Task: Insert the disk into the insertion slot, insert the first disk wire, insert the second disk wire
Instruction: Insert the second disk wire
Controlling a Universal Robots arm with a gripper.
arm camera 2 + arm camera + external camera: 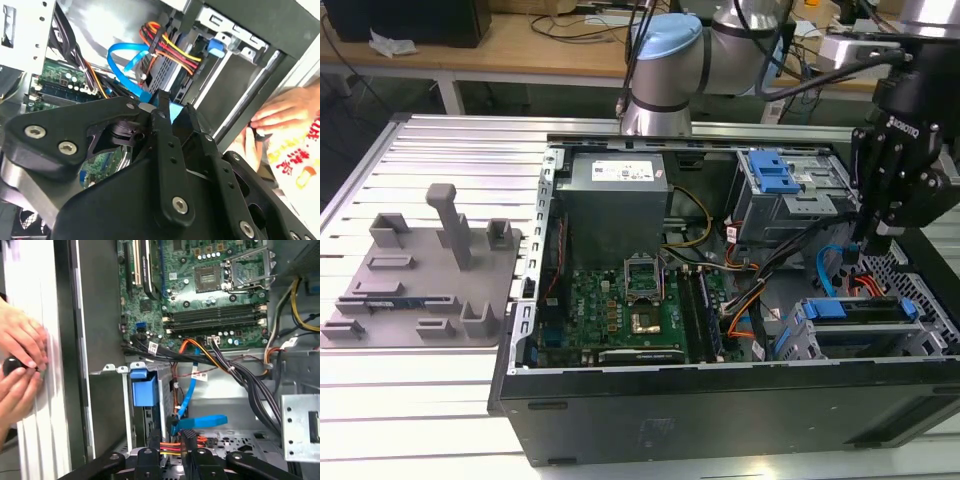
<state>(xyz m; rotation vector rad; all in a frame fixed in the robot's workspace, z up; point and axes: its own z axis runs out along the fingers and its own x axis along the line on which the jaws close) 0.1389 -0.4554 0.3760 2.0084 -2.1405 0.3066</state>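
Table (420, 420): slotted metal; carried the open PC case (720, 425) and a grey tray (420, 290) nr its edge on the exterior view's left.
Arm (665, 60): reached in over the case's far edge.
Slot (932, 340): low grey cage in the case's near corner, exterior view's right.
Disk (845, 308): sat inside the slot, blue frame showing.
Gripper (877, 242): just above the disk, fingers part open near the end of the blue cable (125, 60).
Hands (20, 360): a person's, at the case's outer wall.
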